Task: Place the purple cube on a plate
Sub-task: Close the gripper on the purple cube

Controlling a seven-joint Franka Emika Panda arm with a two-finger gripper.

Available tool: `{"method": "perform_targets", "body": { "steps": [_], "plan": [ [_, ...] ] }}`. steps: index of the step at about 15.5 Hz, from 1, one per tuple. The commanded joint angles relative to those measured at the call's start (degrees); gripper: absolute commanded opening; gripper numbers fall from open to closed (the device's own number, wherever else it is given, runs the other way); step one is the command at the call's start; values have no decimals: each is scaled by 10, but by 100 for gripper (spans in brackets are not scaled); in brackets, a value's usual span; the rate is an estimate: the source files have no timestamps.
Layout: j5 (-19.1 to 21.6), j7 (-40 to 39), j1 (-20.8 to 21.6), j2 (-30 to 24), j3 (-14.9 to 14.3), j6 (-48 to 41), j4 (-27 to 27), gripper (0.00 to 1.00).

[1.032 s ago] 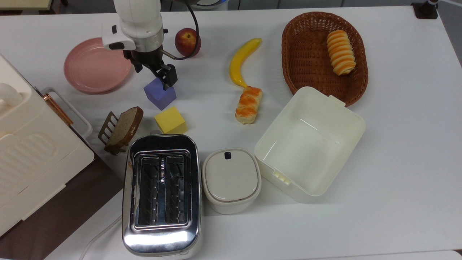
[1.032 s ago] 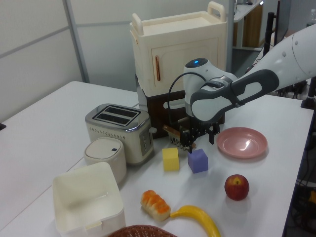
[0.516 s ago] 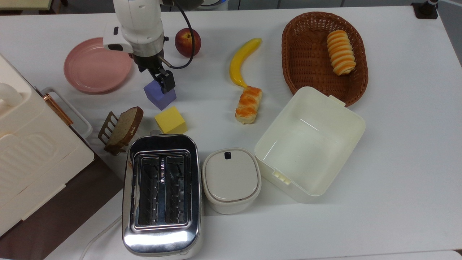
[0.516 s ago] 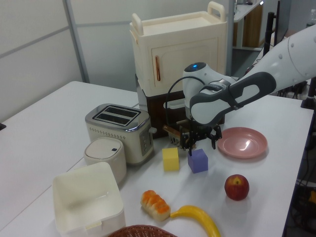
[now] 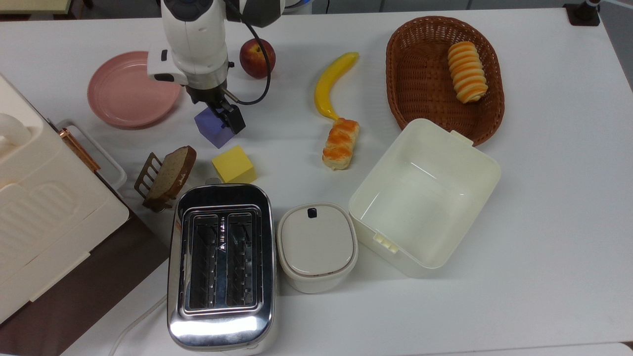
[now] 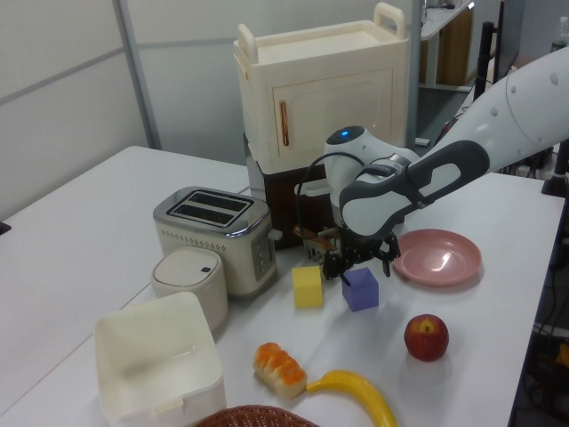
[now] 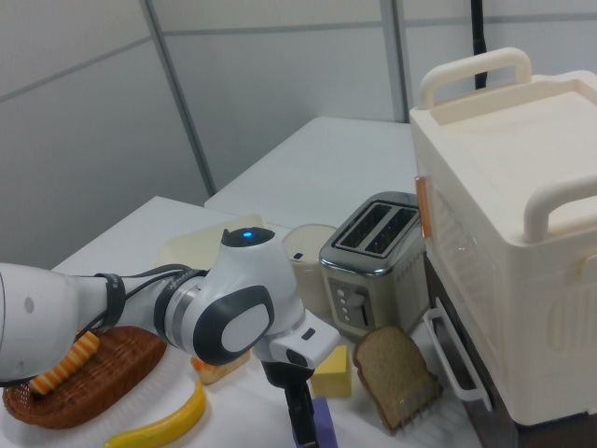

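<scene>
So the gripper (image 5: 217, 114) sits down over the purple cube (image 5: 213, 129) (fingers straddling it, can't tell if they're actually squeezing), plate (image 5: 129, 90) just beside.

Overhead plus two opposing side cameras

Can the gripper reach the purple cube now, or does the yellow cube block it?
Probably yes. The gripper is already down at the purple cube, with one finger against its side. The yellow cube sits apart, on the toaster side, and nothing lies over the purple cube.
</scene>
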Motion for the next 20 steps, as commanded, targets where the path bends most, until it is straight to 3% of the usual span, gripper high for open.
{"method": "perform_targets", "body": {
  "steps": [1,2,3,5,6,8,9,11,12,14,15,17,20],
  "plan": [
    [-14,12,7,13,1,5,3,100],
    [-19,12,8,14,1,5,3,99],
    [-29,12,8,14,1,5,2,82],
    [-33,12,8,15,1,5,2,74],
    [-33,12,8,14,1,5,3,74],
    [-33,12,8,14,1,4,3,89],
    [-33,12,8,14,2,4,3,89],
    [-36,12,8,14,1,5,3,68],
    [-37,12,8,14,2,5,3,53],
    [-37,10,8,13,2,5,3,40],
    [-40,5,8,13,2,6,3,27],
    [-44,0,8,13,2,11,3,17],
    [-44,-1,8,13,1,12,3,16]
  ]
}}
